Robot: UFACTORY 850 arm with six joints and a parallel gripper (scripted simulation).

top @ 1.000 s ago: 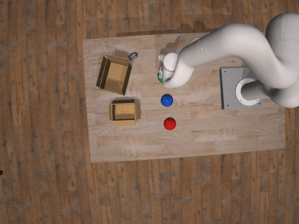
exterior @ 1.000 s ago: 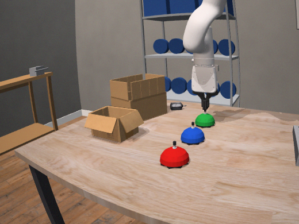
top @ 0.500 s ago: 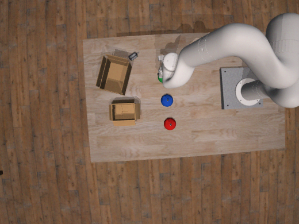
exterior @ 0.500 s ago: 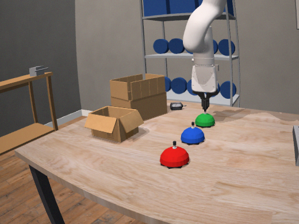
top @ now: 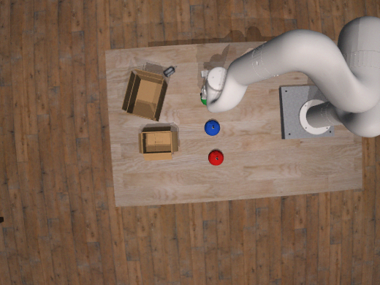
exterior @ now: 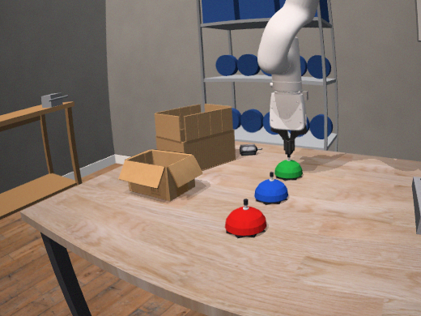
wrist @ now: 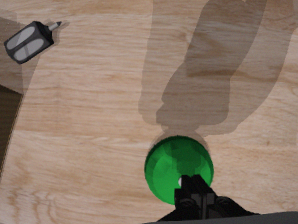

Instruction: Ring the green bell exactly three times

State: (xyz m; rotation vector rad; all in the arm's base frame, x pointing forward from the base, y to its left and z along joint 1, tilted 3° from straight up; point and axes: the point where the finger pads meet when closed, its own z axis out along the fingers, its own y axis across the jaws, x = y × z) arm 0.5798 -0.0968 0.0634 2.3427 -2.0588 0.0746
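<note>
The green bell (exterior: 288, 169) sits on the table, farthest of three bells in a row. In the top view only a sliver of it (top: 203, 100) shows under the arm. My gripper (exterior: 289, 153) is shut and empty, pointing straight down with its fingertips at the top of the green bell, where the button is. The button itself is hidden by the fingertips. In the wrist view the shut fingers (wrist: 192, 188) cover the middle of the green dome (wrist: 178, 168).
A blue bell (exterior: 271, 190) and a red bell (exterior: 245, 220) stand in line nearer the front. Two open cardboard boxes (exterior: 162, 173) (exterior: 196, 133) stand to the left. A small dark device (exterior: 248, 149) lies behind the green bell. The arm's grey base plate (top: 305, 111) is at the right.
</note>
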